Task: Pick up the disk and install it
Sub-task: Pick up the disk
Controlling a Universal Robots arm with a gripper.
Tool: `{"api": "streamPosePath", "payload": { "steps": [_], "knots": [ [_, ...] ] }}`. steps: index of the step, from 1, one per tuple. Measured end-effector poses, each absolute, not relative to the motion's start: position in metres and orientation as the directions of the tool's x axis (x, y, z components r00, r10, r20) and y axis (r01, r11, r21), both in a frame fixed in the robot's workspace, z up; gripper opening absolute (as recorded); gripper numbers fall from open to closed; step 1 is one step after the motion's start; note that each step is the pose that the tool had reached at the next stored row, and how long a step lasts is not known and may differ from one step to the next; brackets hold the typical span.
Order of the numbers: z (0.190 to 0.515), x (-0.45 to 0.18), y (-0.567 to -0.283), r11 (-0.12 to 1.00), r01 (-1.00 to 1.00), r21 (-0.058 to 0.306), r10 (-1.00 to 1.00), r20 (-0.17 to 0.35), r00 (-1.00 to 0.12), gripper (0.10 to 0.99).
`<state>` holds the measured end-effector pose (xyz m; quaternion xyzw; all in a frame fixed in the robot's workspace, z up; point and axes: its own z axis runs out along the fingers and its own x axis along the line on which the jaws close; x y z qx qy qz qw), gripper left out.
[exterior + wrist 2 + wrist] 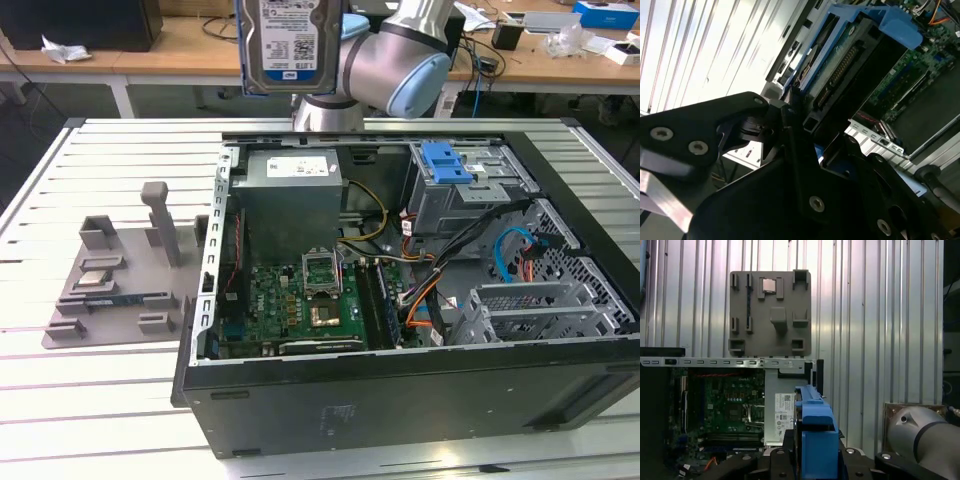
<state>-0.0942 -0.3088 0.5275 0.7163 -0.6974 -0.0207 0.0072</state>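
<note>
The disk (289, 42), a silver-grey drive with a blue-and-white barcode label, hangs upright high above the back edge of the open computer case (400, 385), in front of the arm (400, 62). In the second wrist view the disk (850, 55) shows edge-on in its blue carrier, with my gripper (802, 117) shut on its end. The first wrist view looks down the carrier's blue edge (815, 432), clamped between the black gripper (815, 460) parts, above the case.
Inside the case lie a motherboard (300, 300), a grey power supply (290, 190) and a drive cage with a bare blue bracket (445, 160). A grey fixture tray (110, 285) with a small chip sits on the slatted table (60, 400) at the exterior view's left.
</note>
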Motion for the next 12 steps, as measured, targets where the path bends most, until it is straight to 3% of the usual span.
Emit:
{"api": "streamPosePath", "payload": {
  "steps": [12],
  "knots": [
    [0.527,-0.05,-0.31,-0.027,-0.999,0.041,-0.999,-0.02,0.026,0.369]
  ]
}}
